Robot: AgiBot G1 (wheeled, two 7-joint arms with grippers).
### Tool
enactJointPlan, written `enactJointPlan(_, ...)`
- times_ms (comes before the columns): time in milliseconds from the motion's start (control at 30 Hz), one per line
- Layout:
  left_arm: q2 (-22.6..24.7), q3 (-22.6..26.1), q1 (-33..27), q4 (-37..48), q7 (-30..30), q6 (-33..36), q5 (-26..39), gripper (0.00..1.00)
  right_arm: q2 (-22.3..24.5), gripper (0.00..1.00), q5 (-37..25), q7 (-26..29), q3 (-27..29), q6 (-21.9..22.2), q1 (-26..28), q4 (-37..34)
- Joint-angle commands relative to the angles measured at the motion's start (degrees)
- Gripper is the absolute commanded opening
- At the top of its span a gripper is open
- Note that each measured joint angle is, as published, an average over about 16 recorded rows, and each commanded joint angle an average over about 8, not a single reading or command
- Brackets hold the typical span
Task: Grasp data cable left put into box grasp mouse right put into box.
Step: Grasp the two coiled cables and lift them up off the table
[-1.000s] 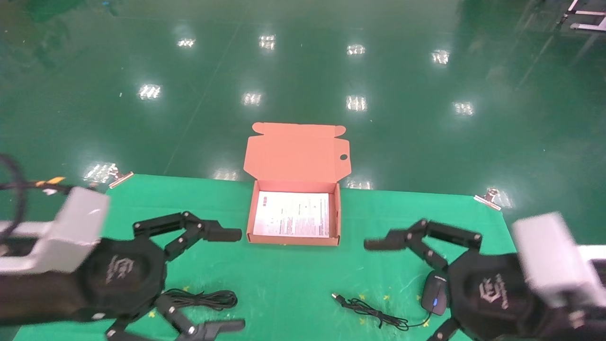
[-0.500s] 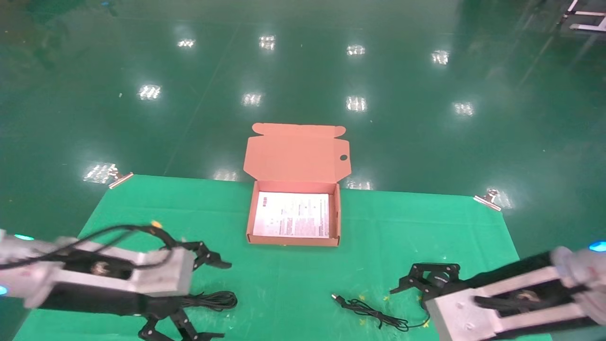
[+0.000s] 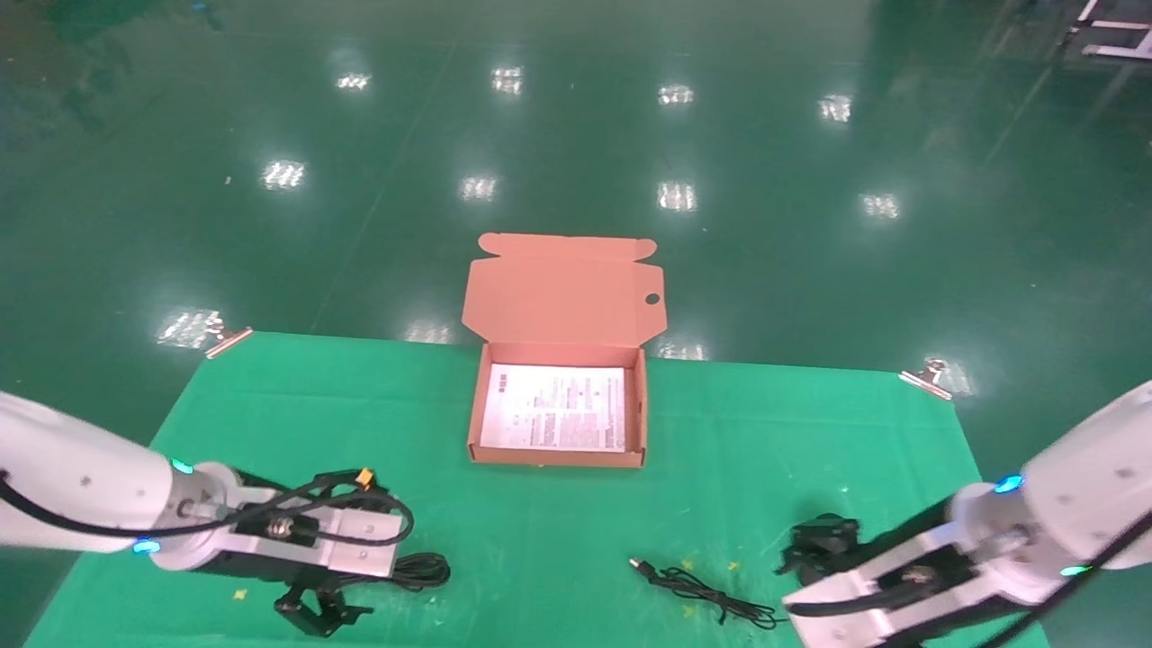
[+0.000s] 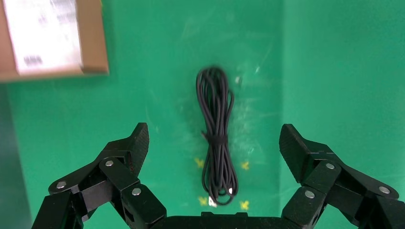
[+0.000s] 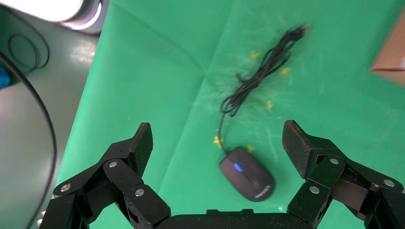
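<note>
Thin black looped data cable [image 4: 217, 143]: green counter [image 3: 540, 531], 8 o'clock of salmon cardboard box [image 3: 477, 414]. Left gripper [image 4: 215, 143] wide open, empty, above. Risk: loops slipping out.
Small black mouse [image 5: 247, 174]: 4 o'clock. Right gripper [image 5: 217, 143] wide open, empty. Risk: trailing cord [image 5: 258, 71] snagging.

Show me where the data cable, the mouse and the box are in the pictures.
data cable [image 4: 217, 143], left wrist view: on the tied middle of the bundle.
mouse [image 5: 247, 173], right wrist view: on its black top shell.
box [image 3: 558, 458], head view: on its near front wall.

Glossy dark green floor [image 3: 576, 135] reflects ceiling lights; green cloth [image 3: 738, 432] clipped at 2 corners.
</note>
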Motion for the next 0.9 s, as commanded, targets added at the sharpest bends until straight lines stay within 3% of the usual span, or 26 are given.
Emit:
enactJointPlan(33, 1.03, 1.4, 0.69, 0.15, -0.31, -1.19, 3.6, 1.0, -0.66, 1.0, -1.8, 0.73, -1.03, 1.12, -0.72, -0.01)
enactJointPlan(233, 4.35, 1.82, 1.57, 8.38, -2.9, -4.85, 6.29, 1.0, -2.71, 1.0, -3.96, 1.67, -1.73, 5.27, -3.4, -3.85)
enactJointPlan(500, 9.77, 2.05, -0.28, 22.52, -3.01, -7.48, 7.23, 1.0, -6.79, 1.0, -3.34, 0.18, -1.45, 9.69, -5.53, -14.05)
enactJointPlan(900, 15.89, 1.66, -3.42, 42.82, 3.17, -11.51, 6.15, 1.0, -14.18, 1.0, -2.4, -6.64, -1.18, 14.86, -6.82, -30.51)
